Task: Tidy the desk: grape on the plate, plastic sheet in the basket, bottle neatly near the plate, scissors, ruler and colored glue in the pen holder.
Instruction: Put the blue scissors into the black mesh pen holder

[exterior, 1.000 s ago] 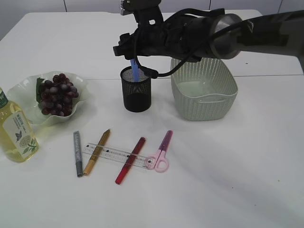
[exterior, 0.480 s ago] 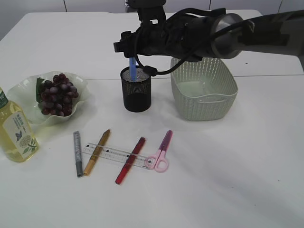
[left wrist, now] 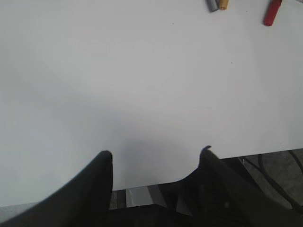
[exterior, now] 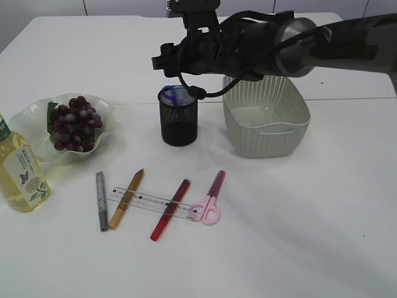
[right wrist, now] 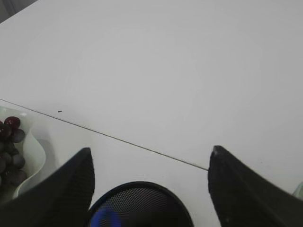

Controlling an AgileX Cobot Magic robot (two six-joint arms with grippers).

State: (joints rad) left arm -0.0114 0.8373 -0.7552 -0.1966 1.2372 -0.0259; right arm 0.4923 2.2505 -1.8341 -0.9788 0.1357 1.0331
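- Two grippers show spread fingers holding nothing: the right gripper [right wrist: 150,165] hangs over the black mesh pen holder [exterior: 178,118], the left gripper [left wrist: 156,158] over bare white table [left wrist: 142,85].
- Blue glue [exterior: 175,94] sits inside the pen holder.
- Grapes [exterior: 74,123] lie on the plate [exterior: 28,124]; the bottle [exterior: 20,169] stands just beside it.
- Grey glue [exterior: 100,200], gold glue [exterior: 126,197], red glue [exterior: 170,209], ruler [exterior: 149,202] and pink scissors [exterior: 210,198] lie on the table in front of the holder.
- The green basket [exterior: 267,117] stands right of the holder.
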